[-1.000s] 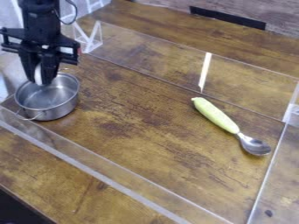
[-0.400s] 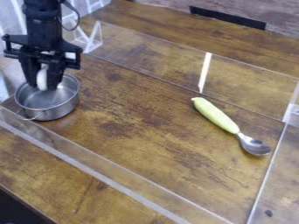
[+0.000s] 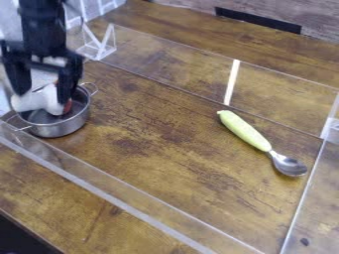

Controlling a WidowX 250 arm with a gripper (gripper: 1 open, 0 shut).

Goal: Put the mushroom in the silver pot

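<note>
The silver pot (image 3: 63,125) stands on the wooden table at the far left. The mushroom (image 3: 46,100), white stem and reddish-brown cap, lies inside it just above the rim. My gripper (image 3: 44,83) hangs straight down over the pot with its jaws spread wide, one finger on each side of the mushroom and apart from it. The picture is slightly blurred around the gripper.
A metal spoon with a yellow-green handle (image 3: 249,131) lies at the right. A clear upright panel (image 3: 232,81) stands mid-table, and a clear plastic stand (image 3: 99,40) sits behind the arm. Clear strips edge the work area.
The jaws, shut around the mushroom over the pot before, have sprung open. The mushroom now rests in the pot, free of the fingers.
</note>
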